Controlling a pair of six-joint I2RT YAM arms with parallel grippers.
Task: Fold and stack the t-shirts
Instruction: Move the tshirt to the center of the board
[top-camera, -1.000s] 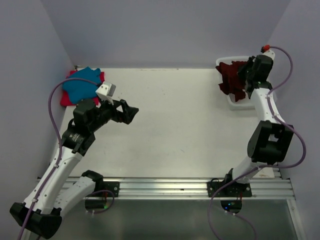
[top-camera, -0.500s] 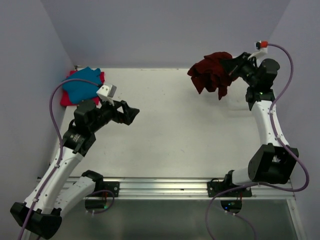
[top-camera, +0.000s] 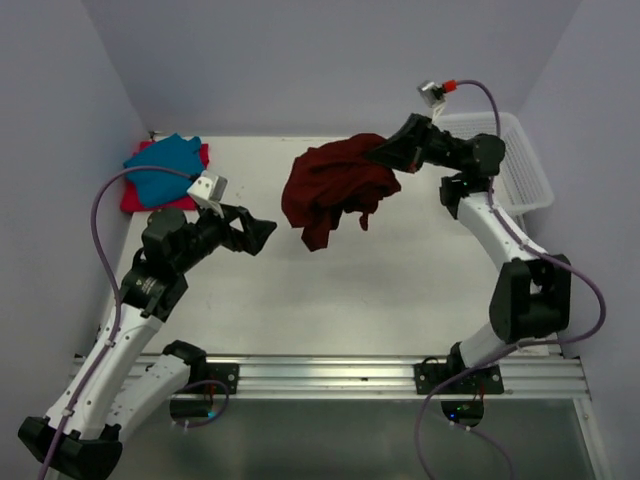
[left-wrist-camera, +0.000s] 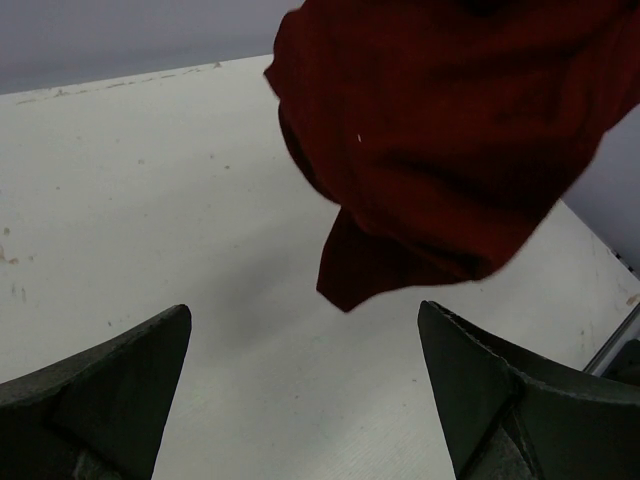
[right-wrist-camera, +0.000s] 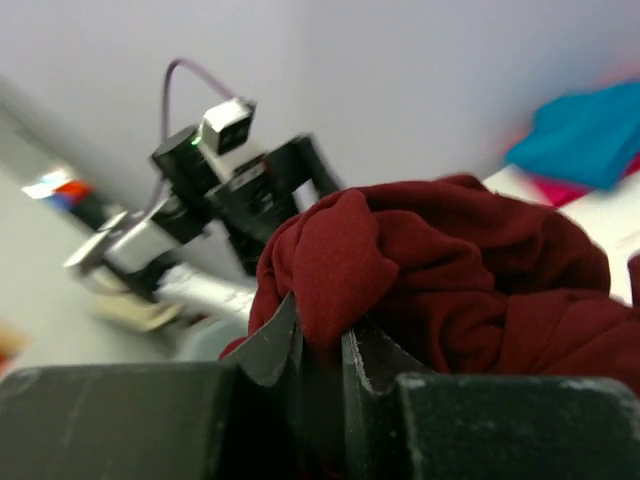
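Three t-shirts are in view, all of soft, limp cloth. The dark maroon t-shirt (top-camera: 335, 190) is bunched into deep rumpled folds and hangs in the air above the middle of the white table (top-camera: 400, 270), with one pointed flap drooping lowest. The other two lie together at the far left corner. There the teal t-shirt (top-camera: 165, 165) rests on top of the red-pink t-shirt (top-camera: 133, 200), which shows only as a bright border at its edges. One white plastic mesh basket (top-camera: 525, 165), rectangular with a lattice wall, stands at the far right edge. There are two grippers, each with two dark fingers. The right gripper (top-camera: 378, 155) has its jaws pinched tight on a thick gather of the maroon cloth, and the right wrist view shows the fabric squeezed between the wedge-shaped fingers (right-wrist-camera: 275, 340). The left gripper (top-camera: 262, 232) is spread wide and holds nothing. It is raised over the left half of the table with its tips pointing at the hanging shirt and well apart from it. The tabletop is matte and lightly speckled.
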